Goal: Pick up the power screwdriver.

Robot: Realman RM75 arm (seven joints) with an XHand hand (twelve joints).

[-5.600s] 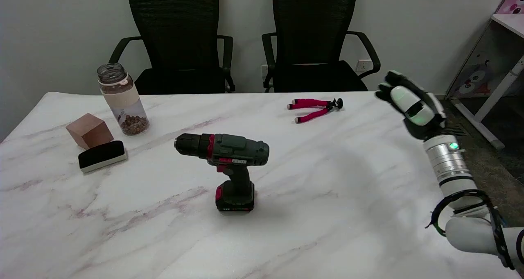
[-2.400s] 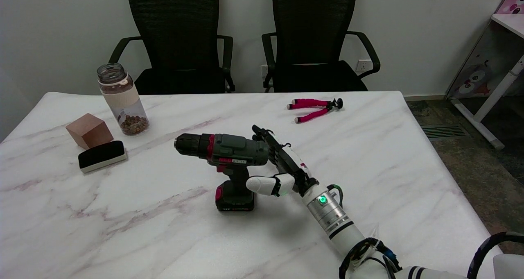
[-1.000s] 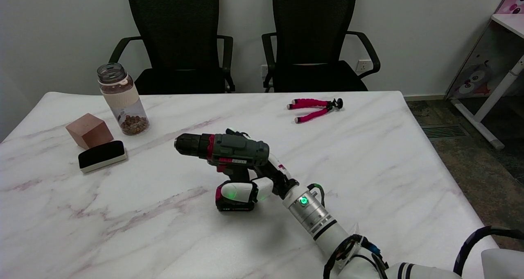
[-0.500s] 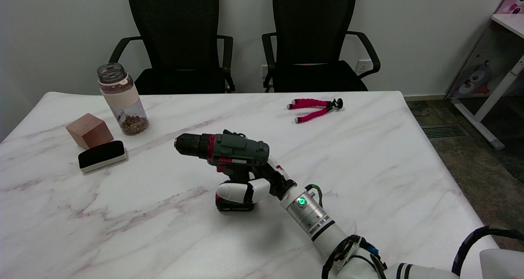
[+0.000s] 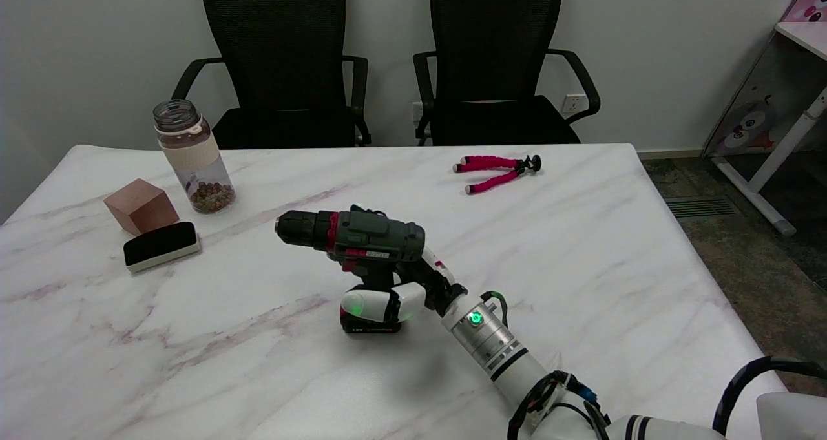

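The power screwdriver, dark green and black with red trim, stands upright on its battery base in the middle of the marble table, chuck pointing left. My right hand reaches in from the lower right and is open around its handle. The white thumb lies across the front of the handle just above the battery. The other fingers pass behind the tool and are mostly hidden; dark fingertips peek over its body. The base still rests on the table.
A pink mini tripod lies at the far right of the table. At the far left stand a jar of nuts, a wooden cube and a black eraser. Two black office chairs stand behind the table.
The hand came in from the far right and is now open around the handle. Over the last second the hand has barely moved. The screwdriver has not moved.
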